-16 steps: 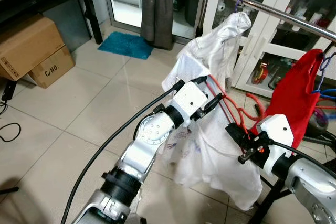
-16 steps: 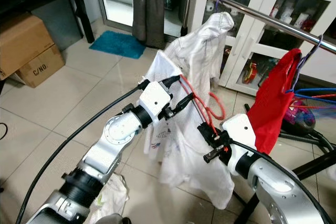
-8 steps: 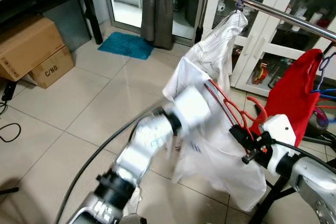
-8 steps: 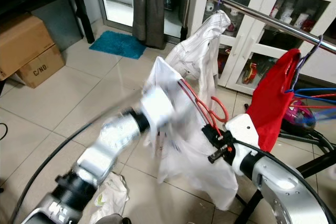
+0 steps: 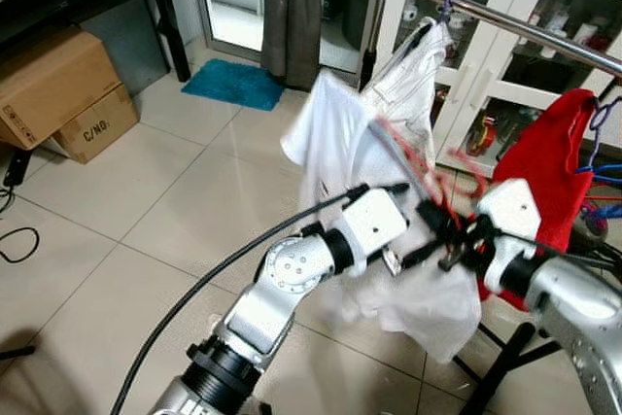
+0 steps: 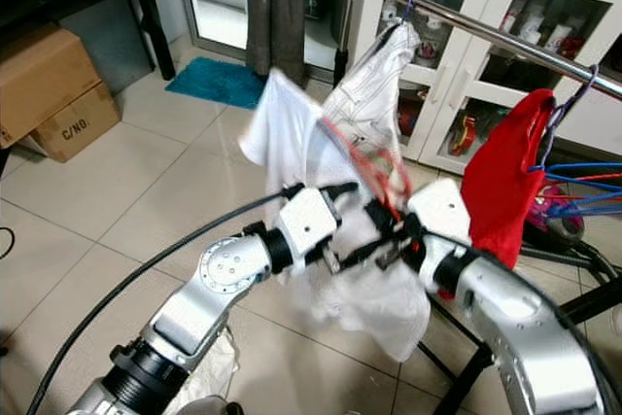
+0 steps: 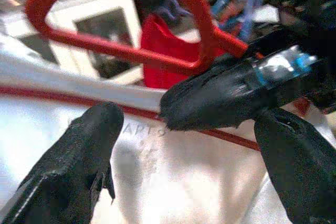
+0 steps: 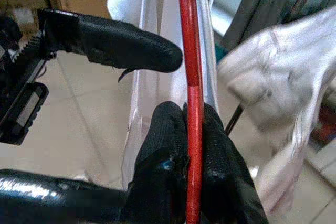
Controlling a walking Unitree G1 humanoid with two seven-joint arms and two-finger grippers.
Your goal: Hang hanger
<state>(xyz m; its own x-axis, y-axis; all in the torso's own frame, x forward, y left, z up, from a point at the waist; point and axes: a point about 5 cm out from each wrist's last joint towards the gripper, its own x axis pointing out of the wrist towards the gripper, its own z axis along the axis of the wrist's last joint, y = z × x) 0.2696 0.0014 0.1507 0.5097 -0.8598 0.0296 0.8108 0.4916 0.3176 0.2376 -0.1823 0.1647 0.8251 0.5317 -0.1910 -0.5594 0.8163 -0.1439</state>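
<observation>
The right tool (image 8: 189, 129) is clamped on the lower bar of the red hanger (image 8: 190, 51), its two fingers pressed together with the bar between them. That grip low on the frame leaves the hook (image 7: 173, 3) free at the top, which is what has to go over the rail (image 5: 505, 21). A white shirt (image 5: 335, 143) is draped on the hanger and hangs down past both arms, so the load is loose and will swing.

The left tool (image 7: 184, 145) stands with its fingers spread, one on each side of the right tool's finger and close against the shirt; it grips nothing. It seems placed to steady the cloth or the frame while the right arm lifts.

The hanger sits below and in front of the rail, well short of it. On the rail, another white garment (image 5: 418, 65) hangs just behind the held shirt, and a red garment (image 5: 544, 167) hangs further to the robot's right. The bare stretch of rail between those two looks like the open room for the hook; the gap is moderate, so the hook probably has to rise above the rail and come down between them without snagging either cloth. Below, the rack's dark legs (image 5: 501, 366) stand near the right arm.
</observation>
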